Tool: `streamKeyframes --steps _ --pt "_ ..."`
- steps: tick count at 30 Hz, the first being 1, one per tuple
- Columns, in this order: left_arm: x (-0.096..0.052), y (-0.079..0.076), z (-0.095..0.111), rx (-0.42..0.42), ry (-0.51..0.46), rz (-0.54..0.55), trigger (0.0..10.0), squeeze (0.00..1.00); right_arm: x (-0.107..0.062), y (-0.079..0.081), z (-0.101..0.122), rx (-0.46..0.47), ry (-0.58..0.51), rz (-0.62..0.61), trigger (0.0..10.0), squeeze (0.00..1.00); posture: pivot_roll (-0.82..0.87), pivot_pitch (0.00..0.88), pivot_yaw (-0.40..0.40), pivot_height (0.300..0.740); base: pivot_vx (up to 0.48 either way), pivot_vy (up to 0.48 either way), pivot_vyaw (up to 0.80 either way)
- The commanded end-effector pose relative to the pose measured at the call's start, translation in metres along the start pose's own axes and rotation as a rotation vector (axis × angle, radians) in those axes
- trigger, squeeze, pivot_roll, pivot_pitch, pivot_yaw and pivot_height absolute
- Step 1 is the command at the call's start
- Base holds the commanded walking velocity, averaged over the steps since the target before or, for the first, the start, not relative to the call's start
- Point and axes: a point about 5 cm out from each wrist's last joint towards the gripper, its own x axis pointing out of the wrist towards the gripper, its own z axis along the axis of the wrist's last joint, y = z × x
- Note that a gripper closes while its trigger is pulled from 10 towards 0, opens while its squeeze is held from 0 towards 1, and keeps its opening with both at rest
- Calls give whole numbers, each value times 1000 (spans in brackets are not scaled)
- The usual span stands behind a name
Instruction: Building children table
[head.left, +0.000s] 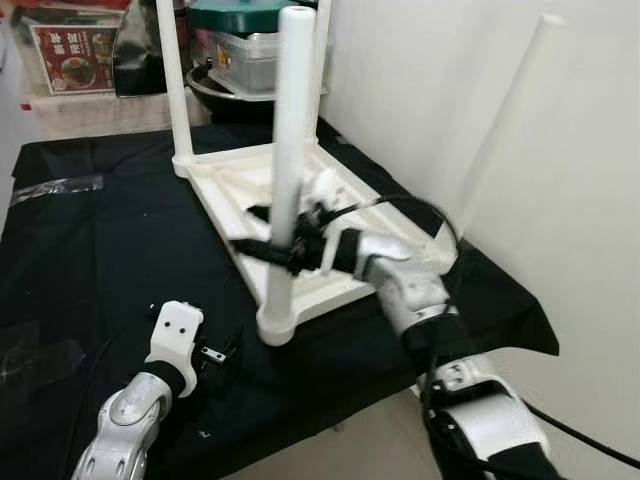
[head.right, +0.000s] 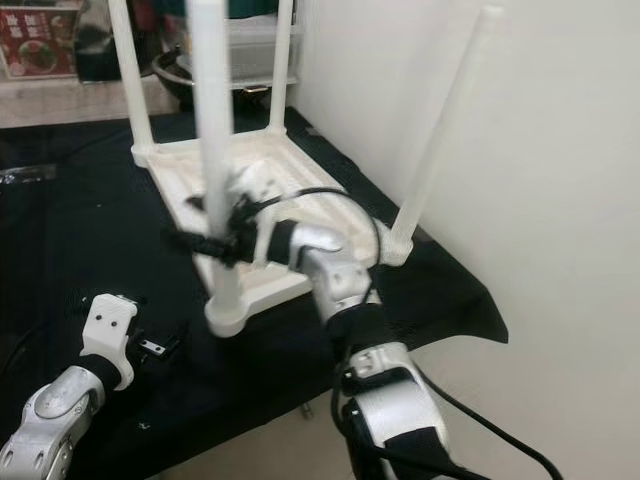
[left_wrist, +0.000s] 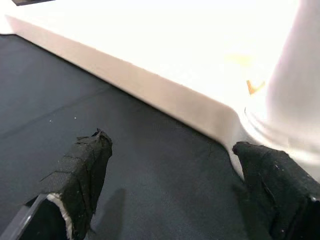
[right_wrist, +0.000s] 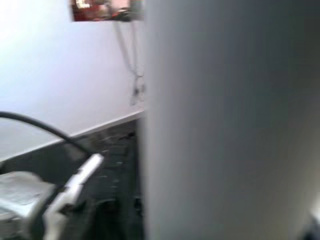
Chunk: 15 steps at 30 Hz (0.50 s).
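Upturned table (head.left: 300, 215) on black cloth (head.left: 90, 260) (white wall (head.left: 560, 150) beside)

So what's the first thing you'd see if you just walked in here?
A white table lying upside down on a black cloth, its legs sticking up. The right gripper is clamped around the nearest leg, low down. The left gripper rests open on the cloth by that leg's corner.
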Motion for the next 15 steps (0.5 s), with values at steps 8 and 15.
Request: streamKeyframes --steps 8,15 --pt "-6 -5 -7 -19 18 -2 10000 0 -1 -10 -18 47 155 -229 0 0 205 0 -146 740 0 0 0" --pt "-5 -10 -12 -34 31 -18 10000 0 -77 -32 -18 42 3 -1192 0 0 162 0 -113 740 0 0 0"
